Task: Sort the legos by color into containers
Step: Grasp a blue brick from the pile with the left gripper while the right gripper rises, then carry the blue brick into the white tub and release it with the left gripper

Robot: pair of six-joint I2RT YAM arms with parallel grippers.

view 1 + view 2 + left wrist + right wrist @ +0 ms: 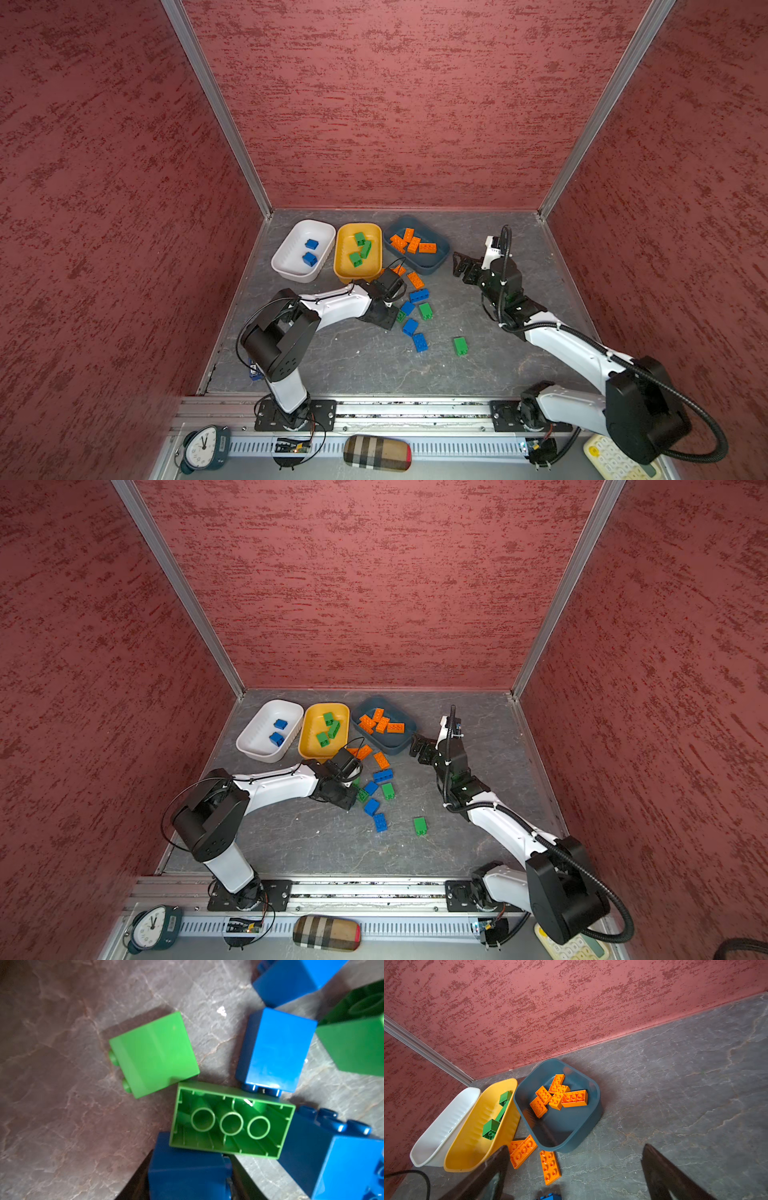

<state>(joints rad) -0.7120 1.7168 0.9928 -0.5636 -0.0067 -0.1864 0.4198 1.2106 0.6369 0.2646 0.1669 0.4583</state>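
Left jaws grip blue brick (pixel 187 1172); right jaws wide by tub (pixel 560 1126).

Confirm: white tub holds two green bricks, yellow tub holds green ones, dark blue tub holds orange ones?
Wrong on the white tub: its two bricks are blue, not green, as both top views show. The yellow tub holds green bricks and the dark blue tub orange bricks, as stated.

The wrist view's edge crops your left claw (pixel 191 1157) and the blue brick (pixel 187 1176) between its fingers (pixel 137 1186); perhaps it grips. In both top views the arm (pixel 336 305) hides that claw.
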